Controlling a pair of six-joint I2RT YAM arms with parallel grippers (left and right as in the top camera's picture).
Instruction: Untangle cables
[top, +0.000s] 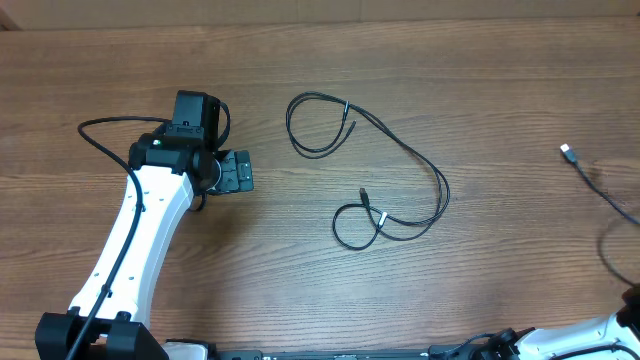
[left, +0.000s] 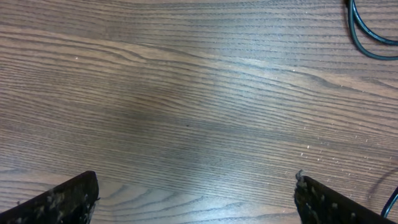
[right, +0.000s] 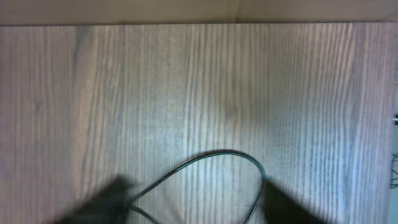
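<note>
Overhead, you see the cables lying right of the left gripper, which is spread wide and empty, while the right gripper, blurry, looks spread too; they are light and floppy, so pinch one near its plug.

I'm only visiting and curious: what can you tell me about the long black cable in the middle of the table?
It is one thin, black, rubbery-looking cable, lying slack and flat on the wooden table. It curls into a loop at each end, joined by a long bend sweeping right. Each end finishes in a small dark plug, and a tiny pale band sits near each loop's crossing. Only the table touches it.
</note>
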